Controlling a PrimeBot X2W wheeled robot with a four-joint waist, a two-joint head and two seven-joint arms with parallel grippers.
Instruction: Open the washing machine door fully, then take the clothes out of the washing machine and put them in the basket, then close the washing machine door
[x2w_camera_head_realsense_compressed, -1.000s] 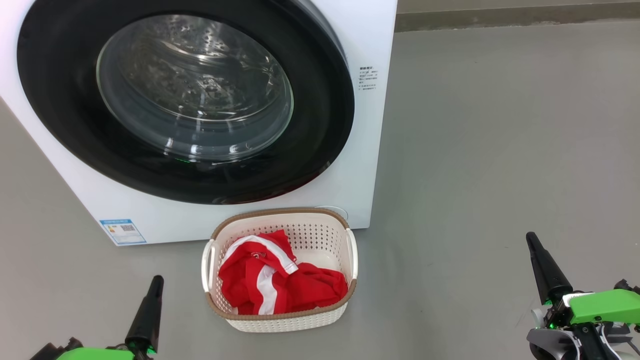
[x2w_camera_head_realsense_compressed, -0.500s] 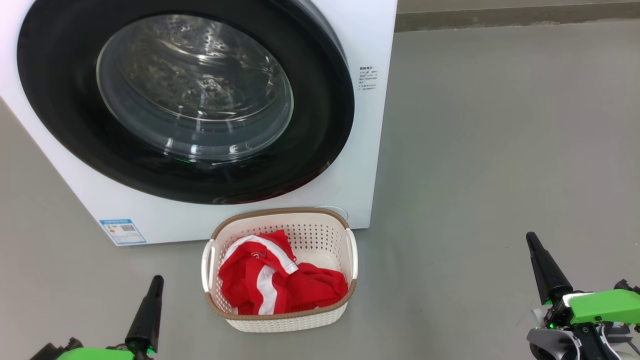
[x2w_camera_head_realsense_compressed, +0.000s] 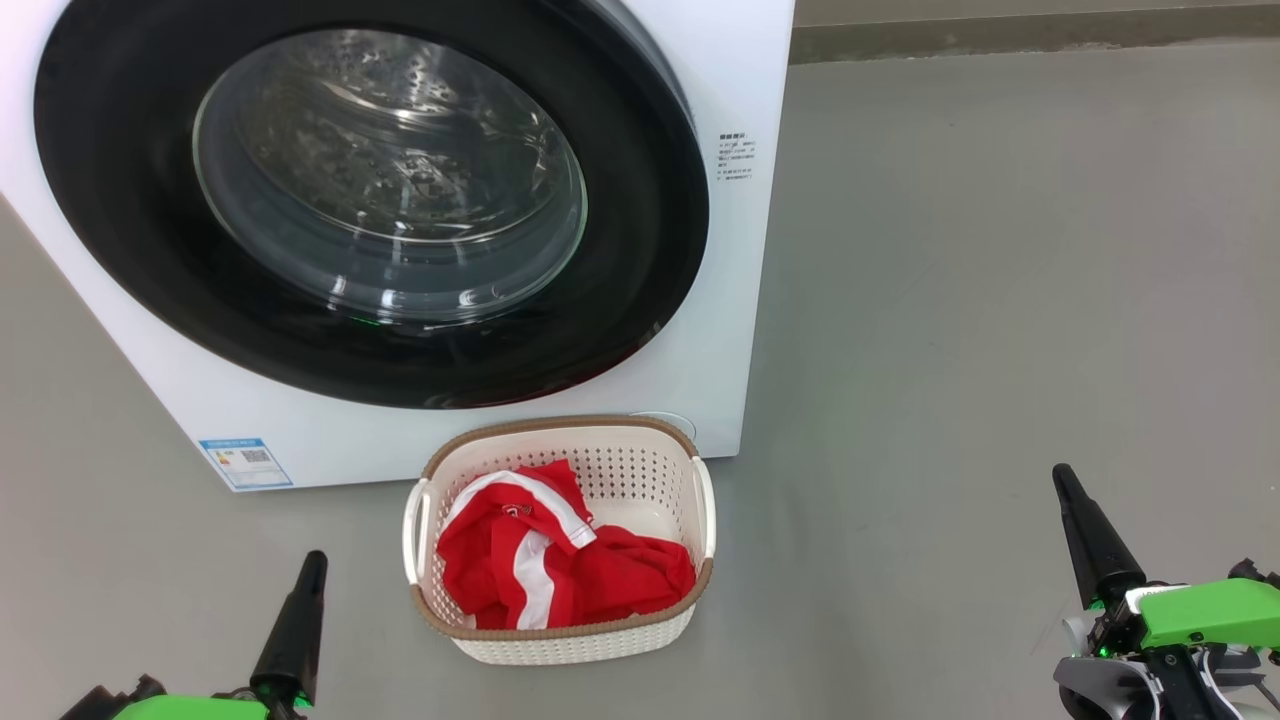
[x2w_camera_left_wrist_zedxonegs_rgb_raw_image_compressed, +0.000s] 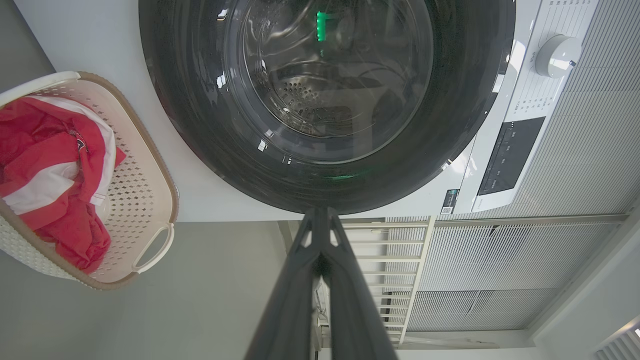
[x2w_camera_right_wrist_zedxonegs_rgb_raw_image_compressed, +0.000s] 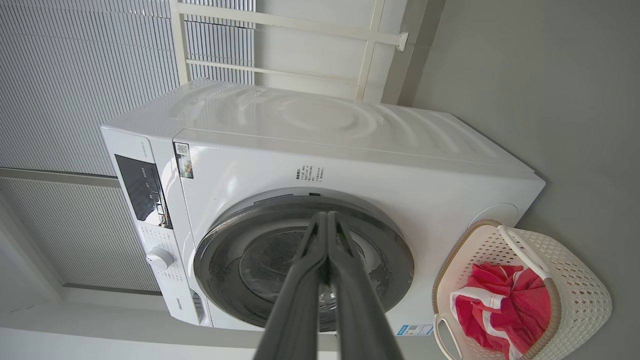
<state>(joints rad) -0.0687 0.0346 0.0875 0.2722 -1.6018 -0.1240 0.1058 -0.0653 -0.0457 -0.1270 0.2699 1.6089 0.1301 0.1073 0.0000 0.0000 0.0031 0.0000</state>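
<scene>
The white washing machine (x2w_camera_head_realsense_compressed: 735, 300) (x2w_camera_right_wrist_zedxonegs_rgb_raw_image_compressed: 350, 150) stands ahead with its black-rimmed washing machine door (x2w_camera_head_realsense_compressed: 640, 250) (x2w_camera_left_wrist_zedxonegs_rgb_raw_image_compressed: 200, 125) (x2w_camera_right_wrist_zedxonegs_rgb_raw_image_compressed: 400, 260) closed flat against the front. Behind the glass only bare steel drum shows. The red clothes (x2w_camera_head_realsense_compressed: 560, 575) (x2w_camera_left_wrist_zedxonegs_rgb_raw_image_compressed: 55, 175) (x2w_camera_right_wrist_zedxonegs_rgb_raw_image_compressed: 500, 305) with white stripes lie in the cream basket (x2w_camera_head_realsense_compressed: 640, 470) (x2w_camera_left_wrist_zedxonegs_rgb_raw_image_compressed: 140, 185) (x2w_camera_right_wrist_zedxonegs_rgb_raw_image_compressed: 575, 300), which sits on the floor in front of the machine. My left gripper (x2w_camera_head_realsense_compressed: 315, 560) (x2w_camera_left_wrist_zedxonegs_rgb_raw_image_compressed: 320, 212) is shut and empty, low left of the basket. My right gripper (x2w_camera_head_realsense_compressed: 1060, 473) (x2w_camera_right_wrist_zedxonegs_rgb_raw_image_compressed: 325, 215) is shut and empty, far right of the basket.
Grey floor (x2w_camera_head_realsense_compressed: 1000, 300) spreads to the right of the machine. The control panel with a dial (x2w_camera_left_wrist_zedxonegs_rgb_raw_image_compressed: 557, 55) (x2w_camera_right_wrist_zedxonegs_rgb_raw_image_compressed: 160, 257) is on the machine's front. A ribbed wall and a white railing (x2w_camera_left_wrist_zedxonegs_rgb_raw_image_compressed: 415, 250) (x2w_camera_right_wrist_zedxonegs_rgb_raw_image_compressed: 370, 45) stand behind it.
</scene>
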